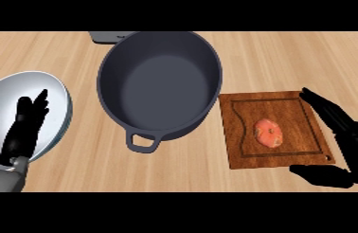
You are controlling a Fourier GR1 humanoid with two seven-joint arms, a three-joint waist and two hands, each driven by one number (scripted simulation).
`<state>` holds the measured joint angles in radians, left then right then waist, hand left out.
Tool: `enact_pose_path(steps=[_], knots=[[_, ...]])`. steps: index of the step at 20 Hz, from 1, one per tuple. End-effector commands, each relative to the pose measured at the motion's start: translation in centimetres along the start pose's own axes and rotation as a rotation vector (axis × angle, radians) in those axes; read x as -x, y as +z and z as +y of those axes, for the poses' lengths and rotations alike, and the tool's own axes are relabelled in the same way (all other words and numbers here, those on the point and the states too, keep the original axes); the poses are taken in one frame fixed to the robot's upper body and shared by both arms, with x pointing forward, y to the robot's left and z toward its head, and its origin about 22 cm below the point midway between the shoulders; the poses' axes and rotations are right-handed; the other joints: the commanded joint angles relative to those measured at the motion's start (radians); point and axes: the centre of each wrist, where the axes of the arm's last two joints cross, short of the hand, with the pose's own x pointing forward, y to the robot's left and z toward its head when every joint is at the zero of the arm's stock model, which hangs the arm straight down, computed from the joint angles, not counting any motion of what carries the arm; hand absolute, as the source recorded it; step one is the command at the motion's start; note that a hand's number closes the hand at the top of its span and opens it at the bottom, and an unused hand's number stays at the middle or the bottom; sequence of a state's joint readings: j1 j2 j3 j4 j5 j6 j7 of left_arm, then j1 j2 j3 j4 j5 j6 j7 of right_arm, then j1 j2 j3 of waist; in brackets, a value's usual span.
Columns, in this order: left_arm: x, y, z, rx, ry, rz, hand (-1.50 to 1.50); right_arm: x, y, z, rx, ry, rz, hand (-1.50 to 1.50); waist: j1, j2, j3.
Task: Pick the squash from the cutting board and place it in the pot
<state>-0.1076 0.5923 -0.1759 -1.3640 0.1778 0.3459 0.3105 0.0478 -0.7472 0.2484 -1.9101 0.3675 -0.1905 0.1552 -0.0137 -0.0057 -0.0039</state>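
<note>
The squash [269,133] lies on the cutting board [237,132]; the open right hand [334,120] flanks it, beside the pot [159,80].

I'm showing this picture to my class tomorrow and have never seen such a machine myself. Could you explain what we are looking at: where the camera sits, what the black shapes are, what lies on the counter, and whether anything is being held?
The camera sits where the robot's head would be, looking steeply down at a wooden counter. The black shapes are the robot's two hands, on grey forearms coming in from the lower edge.

The left hand shows at the left, open with fingers up, in front of a white plate. The right hand is at the right, open, its fingers and thumb spread along the right side of a brown cutting board.

On the board lies a small orange-pink squash. Left of the board stands a large dark pot, with nothing in it, one loop handle toward the robot.

Nothing is held yet: the squash lies untouched on the board.
</note>
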Motion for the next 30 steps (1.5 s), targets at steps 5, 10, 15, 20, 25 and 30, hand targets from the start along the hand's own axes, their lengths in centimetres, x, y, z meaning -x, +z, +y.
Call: enact_pose_path(steps=[5,10,15,20,25,30], knots=[[-0.7,0.0,-0.5,0.003,-0.014,-0.015,0.0,-3.8,0.5,-1.6,-0.37,0.226,0.204,-1.5,0.019,0.006,0.001],[-1.0,0.6,-0.7,0.005,-0.007,-0.005,0.0,-7.4,1.1,-0.2,-0.452,0.231,0.225,-1.5,0.018,0.005,0.003],[-2.6,0.3,-0.4,0.008,0.001,-0.003,0.0,-7.0,-1.4,-1.3,-0.445,0.233,0.313,-1.5,0.016,0.005,0.004],[-0.3,1.8,-0.7,0.008,0.002,-0.021,0.0,-5.0,-2.6,-0.4,-0.463,0.224,0.336,-1.5,0.018,0.005,0.004],[-0.9,2.1,-0.9,0.008,0.007,-0.008,0.0,-2.6,-3.3,3.6,-0.494,0.247,0.354,-1.5,0.021,0.005,0.004],[-0.3,-0.1,-0.4,0.017,-0.002,-0.016,0.0,-2.2,-3.8,5.0,-0.466,0.249,0.332,-1.5,0.015,0.006,0.004]])
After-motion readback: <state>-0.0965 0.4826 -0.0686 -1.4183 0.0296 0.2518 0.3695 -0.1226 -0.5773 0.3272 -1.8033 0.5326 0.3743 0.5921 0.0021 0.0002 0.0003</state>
